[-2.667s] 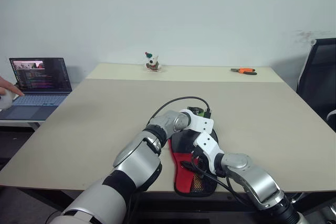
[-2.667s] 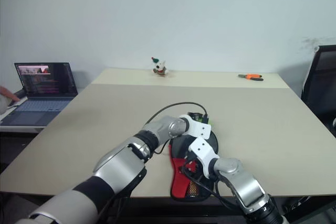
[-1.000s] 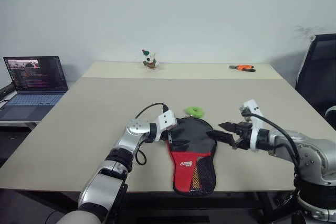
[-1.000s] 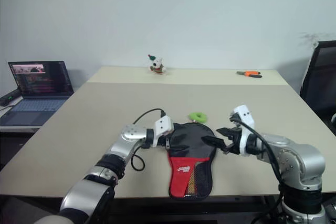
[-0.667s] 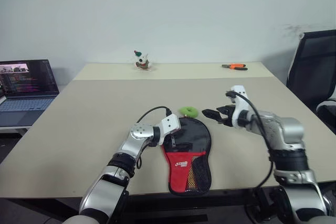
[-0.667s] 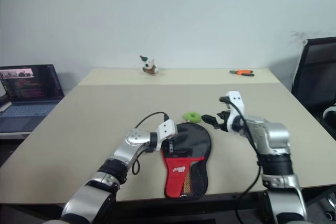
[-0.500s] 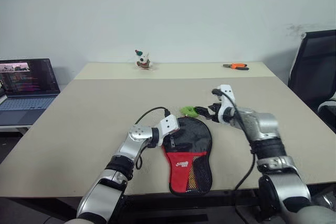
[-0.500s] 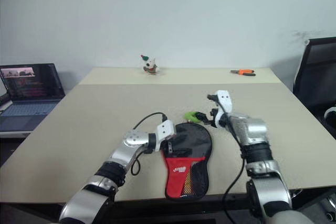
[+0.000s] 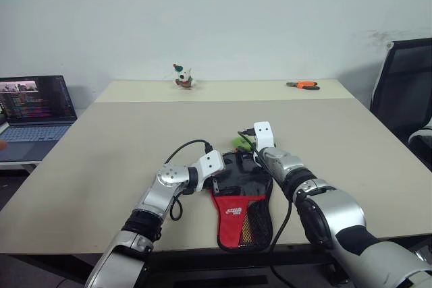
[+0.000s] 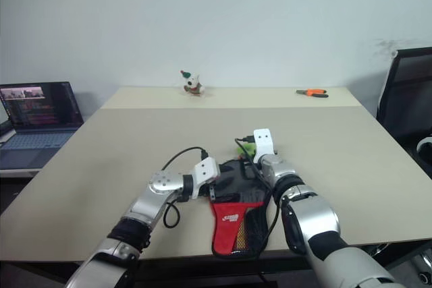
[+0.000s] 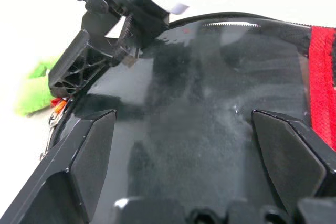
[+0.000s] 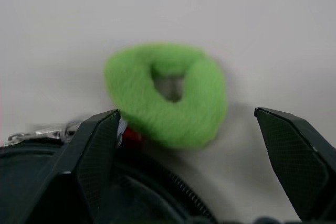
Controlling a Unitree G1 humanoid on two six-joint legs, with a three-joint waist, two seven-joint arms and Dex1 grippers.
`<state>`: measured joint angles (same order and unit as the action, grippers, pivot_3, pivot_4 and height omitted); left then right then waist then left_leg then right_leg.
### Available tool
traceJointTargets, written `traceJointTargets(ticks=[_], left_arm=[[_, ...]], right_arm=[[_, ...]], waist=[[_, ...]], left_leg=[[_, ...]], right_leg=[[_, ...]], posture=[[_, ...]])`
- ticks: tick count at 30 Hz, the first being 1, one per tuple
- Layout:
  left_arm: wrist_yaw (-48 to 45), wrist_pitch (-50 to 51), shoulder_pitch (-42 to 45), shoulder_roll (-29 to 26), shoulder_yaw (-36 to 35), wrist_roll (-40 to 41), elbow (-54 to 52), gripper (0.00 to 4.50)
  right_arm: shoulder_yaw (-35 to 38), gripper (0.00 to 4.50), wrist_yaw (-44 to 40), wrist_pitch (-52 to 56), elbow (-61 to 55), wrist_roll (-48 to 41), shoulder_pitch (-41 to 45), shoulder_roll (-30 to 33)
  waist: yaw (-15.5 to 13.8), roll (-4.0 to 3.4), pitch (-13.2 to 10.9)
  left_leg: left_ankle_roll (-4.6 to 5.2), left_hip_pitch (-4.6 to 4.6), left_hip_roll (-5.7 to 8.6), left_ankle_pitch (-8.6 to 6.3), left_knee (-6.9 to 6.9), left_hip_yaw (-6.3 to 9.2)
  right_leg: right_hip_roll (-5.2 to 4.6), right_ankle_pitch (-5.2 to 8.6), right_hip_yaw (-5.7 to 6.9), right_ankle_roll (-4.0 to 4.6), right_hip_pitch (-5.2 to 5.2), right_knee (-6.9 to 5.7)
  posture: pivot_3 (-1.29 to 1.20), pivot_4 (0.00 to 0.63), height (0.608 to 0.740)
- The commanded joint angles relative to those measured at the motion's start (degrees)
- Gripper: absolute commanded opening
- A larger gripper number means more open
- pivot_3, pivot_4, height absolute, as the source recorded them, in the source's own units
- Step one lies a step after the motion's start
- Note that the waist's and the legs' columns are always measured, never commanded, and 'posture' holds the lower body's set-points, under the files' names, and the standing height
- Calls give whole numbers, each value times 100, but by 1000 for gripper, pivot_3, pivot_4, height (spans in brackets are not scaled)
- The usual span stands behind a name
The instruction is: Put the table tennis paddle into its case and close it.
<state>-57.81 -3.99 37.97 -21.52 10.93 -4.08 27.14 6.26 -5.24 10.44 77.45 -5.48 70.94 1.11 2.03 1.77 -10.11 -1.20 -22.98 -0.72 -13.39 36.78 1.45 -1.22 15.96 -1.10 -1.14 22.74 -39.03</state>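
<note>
On the desk [image 9: 121, 139] near me lay the case [image 9: 243, 197], paddle presumably inside (I couldn't see it). My left pincer [image 11: 184, 145] stood apart over it; my right pincer [image 12: 186, 135] gaped around the green ring pull [image 12: 167, 94], and a mistimed close risked nudging it away.

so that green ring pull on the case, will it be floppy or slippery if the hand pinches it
The green ring pull looks fuzzy and soft, so it would probably squash and flop rather than slip. It hangs by a small metal link at the rim of the case, so a tug likely moves the zip or drags the case.
</note>
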Motion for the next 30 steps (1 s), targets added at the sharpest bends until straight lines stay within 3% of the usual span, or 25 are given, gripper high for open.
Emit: traceJointTargets(ticks=[1, 11, 17, 23, 30], left_arm=[[105, 238, -214, -162, 47, -26, -446, 4500], [173, 403, -381, -267, 140, -4, -652, 4500], [185, 80, 160, -86, 308, -97, -24, 4500], [180, -660, 813, 104, 701, -457, 1577, 4500], [301, -1048, 963, 347, 829, -618, 2865, 4500]], right_arm=[[198, 3518, 166, -57, 24, 82, 219, -50], [373, 19, 93, -74, 19, 267, 294, -23], [422, 19, 66, -66, 6, 313, 300, 43], [478, 19, 41, -86, -26, 294, 373, 61], [268, 19, -35, -242, -92, 513, 498, 306]], waist=[[0, -1, -1], [0, -2, -1], [-14, -2, -1], [-15, -2, -1], [-27, -4, 6]], left_leg=[[0, 1, -1, 0, 0, 1], [0, 2, -3, 0, 0, 0], [0, 2, 0, 0, 1, 2], [0, 2, 2, 0, 2, 1], [0, 28, 5, 0, 5, 2]], right_leg=[[0, 0, 1, 1, 0, 0], [1, -1, 1, 3, -1, 0], [3, -1, 4, 4, -4, 0], [3, -1, 5, 3, -4, 1], [3, 0, 14, 2, -40, 5]], posture=[[0, 150, 740], [0, 150, 740], [0, 150, 740], [0, 150, 740], [0, 150, 740]])
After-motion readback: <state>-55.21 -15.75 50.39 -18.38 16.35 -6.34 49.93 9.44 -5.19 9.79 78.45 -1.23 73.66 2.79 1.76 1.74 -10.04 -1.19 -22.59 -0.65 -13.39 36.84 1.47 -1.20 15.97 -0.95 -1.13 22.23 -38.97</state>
